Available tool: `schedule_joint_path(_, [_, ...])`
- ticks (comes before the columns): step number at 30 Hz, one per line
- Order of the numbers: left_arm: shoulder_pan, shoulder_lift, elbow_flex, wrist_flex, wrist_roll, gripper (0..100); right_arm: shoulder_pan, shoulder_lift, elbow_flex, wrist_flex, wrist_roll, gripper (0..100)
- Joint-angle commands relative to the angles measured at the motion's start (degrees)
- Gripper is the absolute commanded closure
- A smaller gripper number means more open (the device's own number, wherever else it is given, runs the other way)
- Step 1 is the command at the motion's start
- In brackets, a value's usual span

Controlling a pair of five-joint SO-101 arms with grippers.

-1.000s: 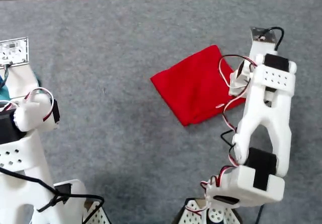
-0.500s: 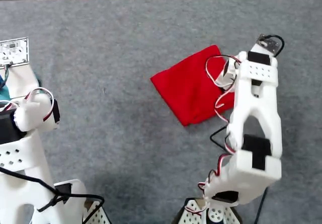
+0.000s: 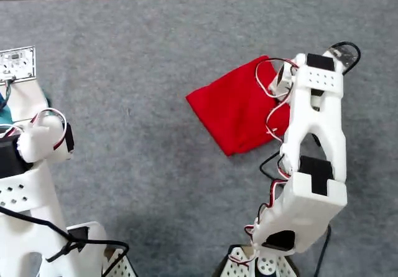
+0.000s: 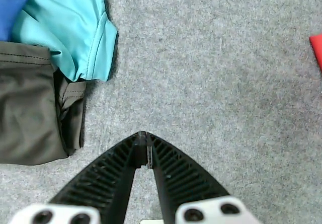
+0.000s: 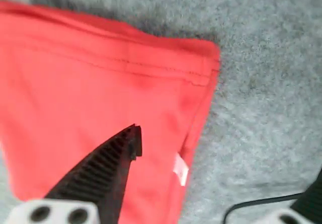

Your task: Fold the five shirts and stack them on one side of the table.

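Red shirt (image 3: 239, 109), folded to a rough square, lies flat on the grey tabletop (image 3: 137, 59) in its right half, turned so one corner points at the far edge. Its right side is hidden in the high view beneath the right arm (image 3: 314, 134), which stands over that edge. Right claw (image 5: 226, 153): fingers apart, empty, over the shirt's hemmed corner; one ribbed finger (image 5: 113, 166) is over the cloth, the other is largely cut off at the frame edge. A small white tag (image 5: 180, 169) sits at the shirt's folded border. Left claw (image 4: 144, 146): tips together, gripping nothing, above bare tabletop near the left edge. Just beside it lie a teal shirt (image 4: 70, 27), a blue shirt (image 4: 12, 2) and an olive-brown shirt (image 4: 27, 108), bunched close together and all cut off by the frame; how they overlap cannot be told. The high view gives just a sliver of teal at the left edge, beside the left arm (image 3: 37, 146).
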Motion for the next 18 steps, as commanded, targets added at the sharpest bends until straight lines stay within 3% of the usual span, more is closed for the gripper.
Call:
schedule_joint_path(1, [-0.62, -0.92, 0.00, -0.35, 0.00, 98, -0.75, -0.13, -3.12, -2.99, -4.66, 49.4])
schedule_joint_path(7, [-0.62, -0.92, 0.00, -0.35, 0.00, 98, -1.01, 3.21, -1.71, -10.81, -5.36, 49.4])
schedule_joint_path(18, [-0.53, -0.92, 0.00, -0.35, 0.00, 98, -1.36, 13.23, -4.79, -12.22, -5.36, 49.4])
